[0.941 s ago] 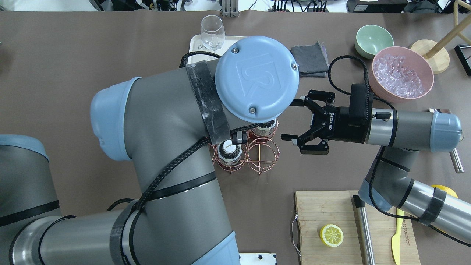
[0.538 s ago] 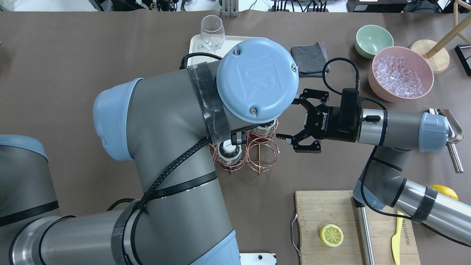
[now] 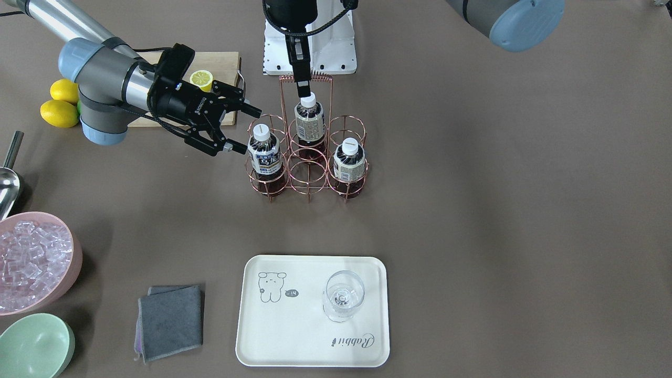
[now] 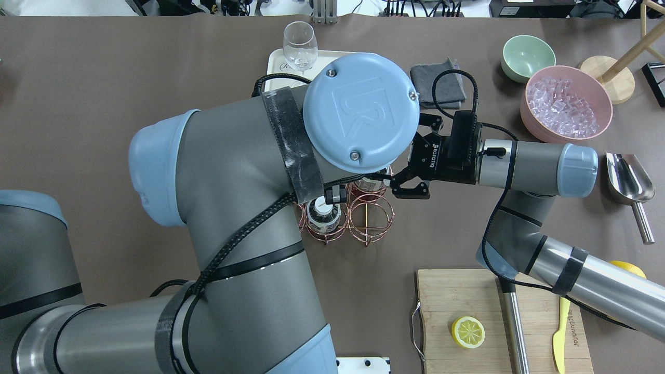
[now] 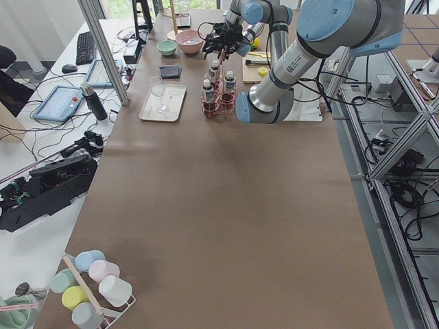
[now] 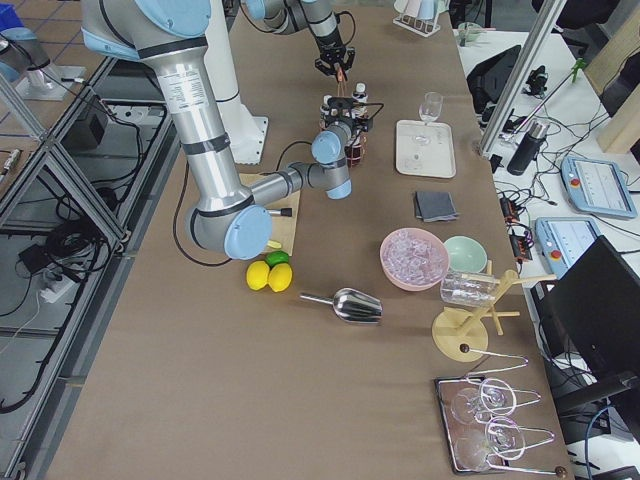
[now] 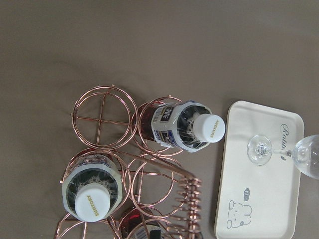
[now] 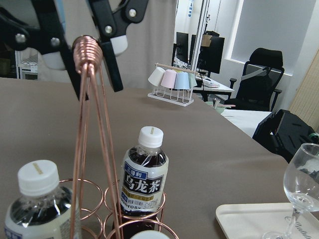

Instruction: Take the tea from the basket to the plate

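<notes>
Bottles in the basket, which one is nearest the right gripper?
The bottle with the blue-and-white label, right beside the right gripper; the others show their labels' pale sides in the front view.

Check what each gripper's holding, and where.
Right gripper: open, nothing held, beside the tea. Left gripper straddles the coiled handle top of the basket; can't tell if clamped.

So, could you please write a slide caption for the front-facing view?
Open right gripper beside the tea in the copper basket; plate holds a wine glass.

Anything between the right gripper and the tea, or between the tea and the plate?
Nothing visible between the open right gripper and the tea in the basket's corner cell. Bare table runs to the plate, where a wine glass stands.
</notes>
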{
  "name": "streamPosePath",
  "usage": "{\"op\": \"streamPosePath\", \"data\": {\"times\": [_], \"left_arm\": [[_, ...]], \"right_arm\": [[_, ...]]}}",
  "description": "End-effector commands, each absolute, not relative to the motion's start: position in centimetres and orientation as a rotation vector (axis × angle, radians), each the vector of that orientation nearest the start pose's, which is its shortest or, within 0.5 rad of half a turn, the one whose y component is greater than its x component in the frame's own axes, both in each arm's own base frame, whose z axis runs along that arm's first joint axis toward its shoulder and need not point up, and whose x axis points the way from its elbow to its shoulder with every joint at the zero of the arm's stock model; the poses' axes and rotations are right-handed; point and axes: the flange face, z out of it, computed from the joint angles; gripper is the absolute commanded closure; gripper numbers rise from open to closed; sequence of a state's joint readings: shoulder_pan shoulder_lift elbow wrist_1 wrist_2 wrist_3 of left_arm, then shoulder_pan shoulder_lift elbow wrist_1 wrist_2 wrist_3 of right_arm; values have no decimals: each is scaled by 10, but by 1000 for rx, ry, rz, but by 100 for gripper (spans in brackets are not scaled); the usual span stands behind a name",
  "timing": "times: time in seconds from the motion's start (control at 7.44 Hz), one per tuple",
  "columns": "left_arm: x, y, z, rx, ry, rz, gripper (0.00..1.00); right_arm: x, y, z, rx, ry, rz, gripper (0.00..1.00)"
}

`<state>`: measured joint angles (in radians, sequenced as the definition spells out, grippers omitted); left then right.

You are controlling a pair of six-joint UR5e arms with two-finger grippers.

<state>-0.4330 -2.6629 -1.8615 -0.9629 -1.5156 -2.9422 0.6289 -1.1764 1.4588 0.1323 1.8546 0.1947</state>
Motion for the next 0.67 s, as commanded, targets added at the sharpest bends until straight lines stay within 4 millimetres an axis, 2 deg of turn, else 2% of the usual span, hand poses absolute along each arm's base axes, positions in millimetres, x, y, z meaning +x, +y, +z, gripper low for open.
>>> {"op": "streamPosePath", "data": {"times": [0.0,0.13,0.4,0.54], "left_arm": [[475,-373,-25,-349,822,-1723,100],[474,-374,-25,-349,825,-1724,100],[475,-373,-22,-348,821,-1724,100],[475,-373,-22,-348,821,-1724,100]], "right_arm": [[-422,-440,304,1600,-1250,-754,1],[-423,-442,299,1597,-1251,-753,13],[-422,-440,301,1578,-1266,-743,64],[-420,-439,304,1570,-1270,-743,84]]}}
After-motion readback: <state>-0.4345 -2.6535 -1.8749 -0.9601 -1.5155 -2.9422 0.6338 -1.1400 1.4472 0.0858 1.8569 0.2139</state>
